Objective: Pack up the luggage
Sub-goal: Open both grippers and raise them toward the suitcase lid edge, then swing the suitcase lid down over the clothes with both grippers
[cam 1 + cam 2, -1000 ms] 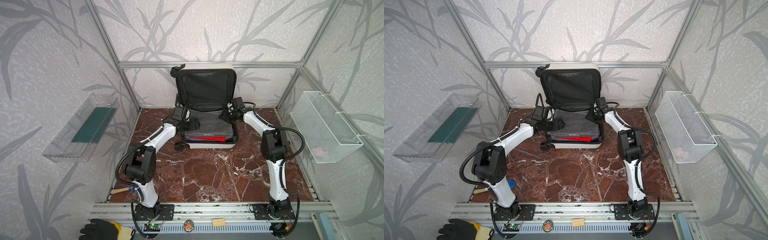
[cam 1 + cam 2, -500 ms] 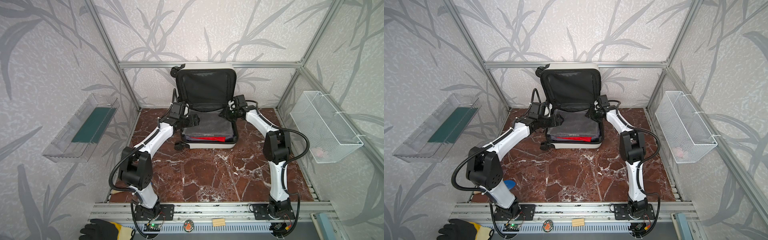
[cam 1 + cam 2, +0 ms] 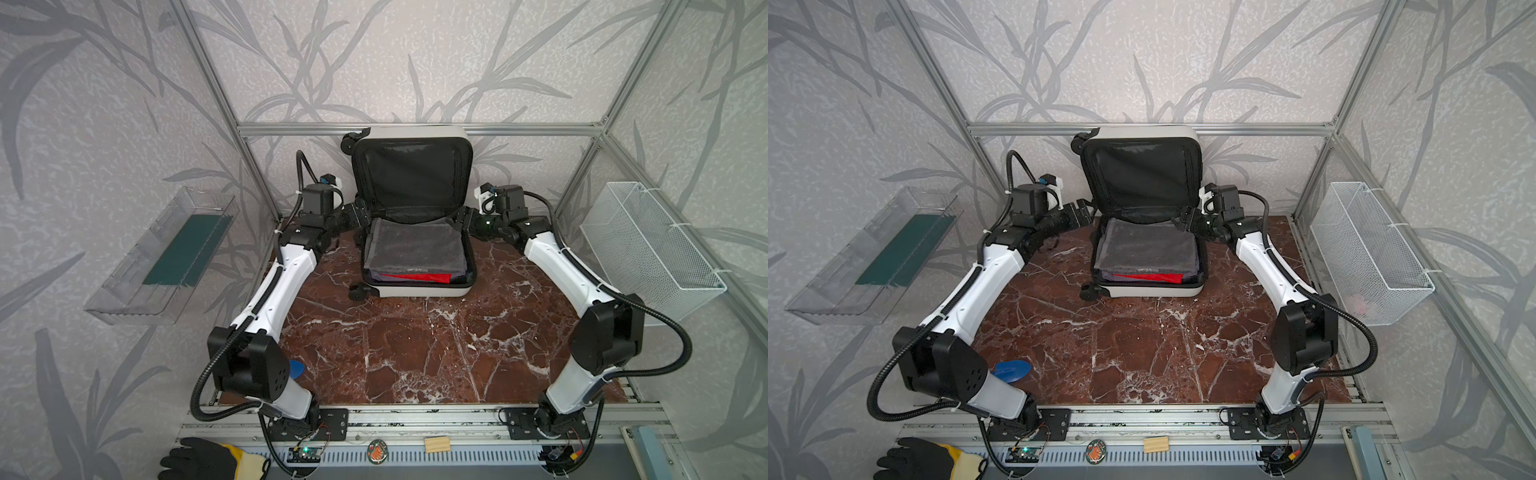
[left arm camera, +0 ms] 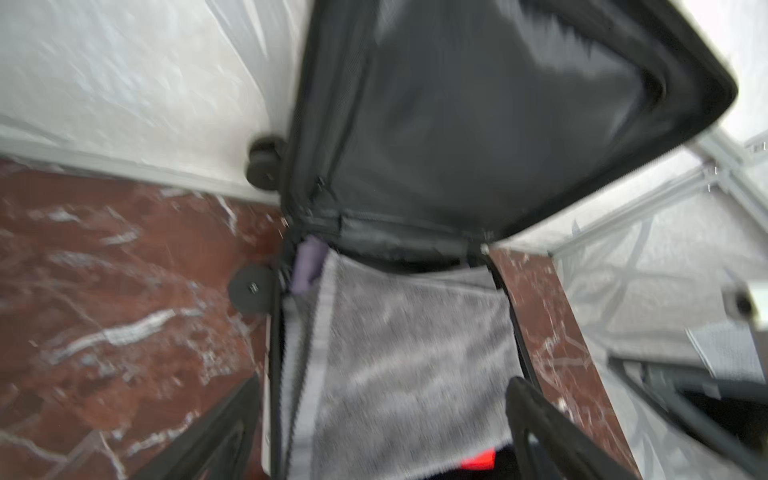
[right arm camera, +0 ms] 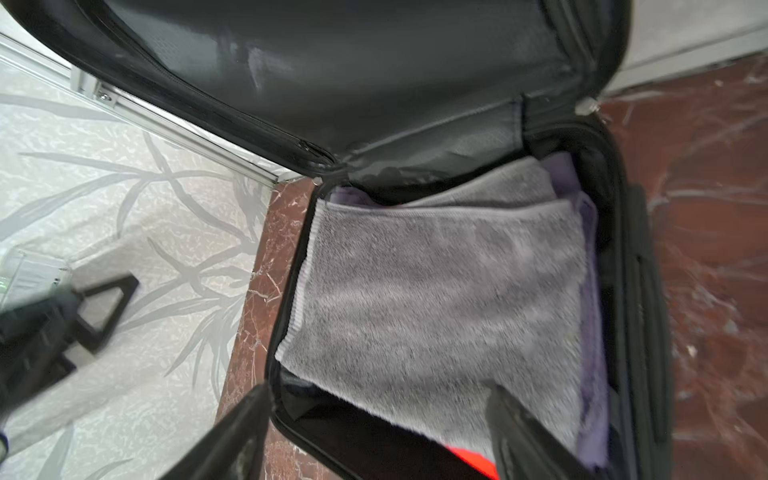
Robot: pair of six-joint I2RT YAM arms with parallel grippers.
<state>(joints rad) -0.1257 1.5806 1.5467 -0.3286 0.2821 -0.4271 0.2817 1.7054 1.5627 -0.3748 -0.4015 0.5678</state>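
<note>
The luggage [image 3: 415, 291] stands open at 12 o'clock on the marble table [image 3: 415, 353], lid [image 3: 411, 174] upright. Contents: grey towel [image 3: 415, 247] on top, lilac cloth [image 5: 588, 332] and red item [image 3: 419, 277] beneath. Left gripper [image 3: 359, 214] at its 9 o'clock and right gripper [image 3: 459, 218] at its 3 o'clock, both spread, holding nothing. Clear tray [image 3: 124, 291], 9 o'clock wall: green sheet [image 3: 187, 249]. Wire basket [image 3: 648, 249], 3 o'clock wall: small pink item [image 3: 1360, 305], unidentifiable.

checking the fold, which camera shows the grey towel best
The right wrist view: the grey towel lies mid-frame, fairly sharp, hem visible. The left wrist view shows it close but blurred. Both top views show it whole but small, on top inside the open luggage.
</note>
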